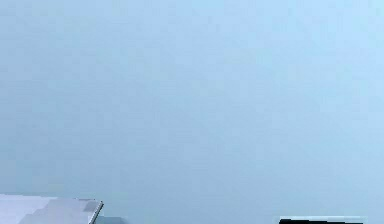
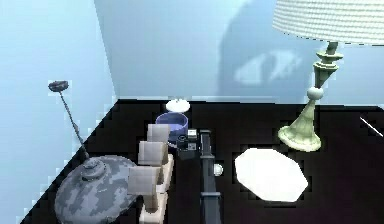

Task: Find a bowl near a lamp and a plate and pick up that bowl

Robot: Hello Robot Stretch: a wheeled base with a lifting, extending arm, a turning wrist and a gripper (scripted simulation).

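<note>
Quick count on the dark glossy tabletop (image 2: 335, 185): one blue round bowl (image 2: 175, 122), one white octagonal plate (image 2: 270, 172), one table lamp with a white ribbed shade and a cream turned stem (image 2: 310, 115), one small white dish (image 2: 178, 104), and three beige blocks (image 2: 152, 155) in a row. There's also one grey mottled dome (image 2: 95, 188) with a thin bent rod (image 2: 72, 120) rising from it to a small dark cap. Might be a second lamp, honestly hard to say.

The bowl looks smooth and shallow-walled and sits near the table's far left corner, just in front of the white dish. The plate is flat and matte, lying just in front of the lamp's foot. The lamp's stem is lathe-turned on a wide base.

The dark square arm bar (image 2: 208, 190) runs up from the bottom edge, and the gripper (image 2: 186, 137) ends right at the bowl. The bowl rests on the table there, so I can't tell whether the gripper holds anything or even touches it.

For room, the blocks crowd the arm on its left and the plate sits just to its right. The tabletop meets the pale blue wall (image 1: 200, 100) along its far edge and its left edge. In the forward view, a grey-white slab corner (image 1: 50, 210) pokes in at bottom left.
</note>
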